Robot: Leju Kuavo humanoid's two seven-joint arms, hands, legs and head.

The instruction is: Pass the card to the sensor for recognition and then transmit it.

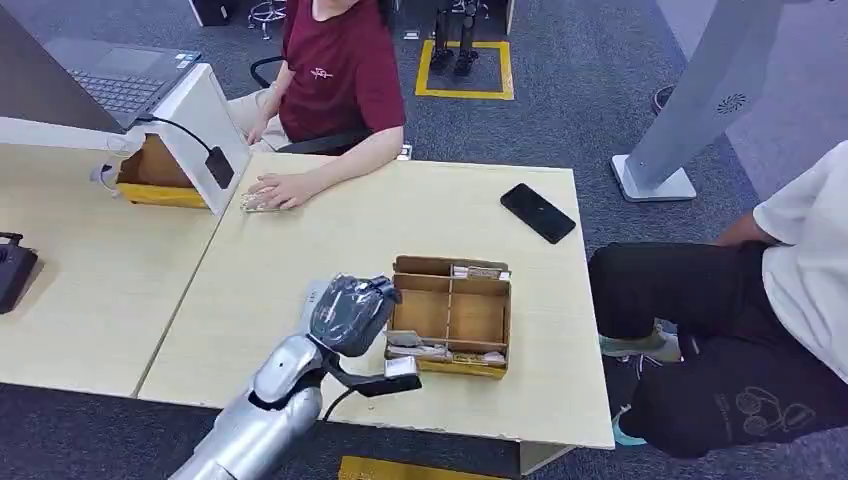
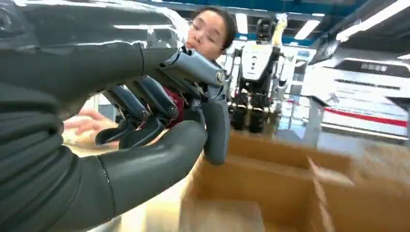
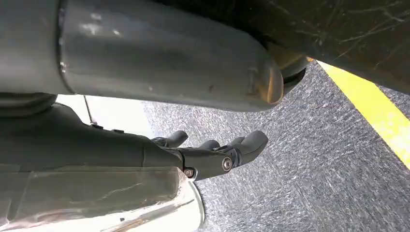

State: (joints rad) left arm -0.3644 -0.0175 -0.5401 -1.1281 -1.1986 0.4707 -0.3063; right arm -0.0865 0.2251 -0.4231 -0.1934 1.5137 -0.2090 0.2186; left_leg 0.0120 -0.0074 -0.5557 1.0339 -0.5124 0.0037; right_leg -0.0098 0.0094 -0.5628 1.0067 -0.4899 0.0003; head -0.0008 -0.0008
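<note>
Head view shows the left hand (image 1: 352,312) raised over the desk (image 1: 300,260) just beside the near-left corner of the cardboard box (image 1: 452,313), and this placement reads as a reach toward the cards kept there. In the left wrist view its fingers (image 2: 145,108) are curled inward toward the thick thumb (image 2: 159,162) with the index fingertip meeting its tip, and nothing can be seen held inside; the hand looks empty and partly closed, probably shaped for a pinch. The box is split into compartments, and the cards (image 1: 440,350) lie flat in the narrow strip along its near edge, close under the hand, with a few more in the far strip (image 1: 478,271); the two wide middle compartments look bare. Keeping the cards in a narrow slot holds them in a stack but leaves little room for fingers. Farther off on the left, a white slanted stand (image 1: 205,120) carries a laptop (image 1: 120,75), and a small dark unit (image 1: 219,167) on a cable hangs on its sloped face, likely the sensor. A seated person's hand (image 1: 275,190) rests on the desk beside it, perhaps waiting to receive the card. A black phone (image 1: 538,212) lies well apart on the far right. In the right wrist view, the right hand (image 3: 212,150) hangs over grey carpet, fingers loosely bent, holding nothing.
</note>
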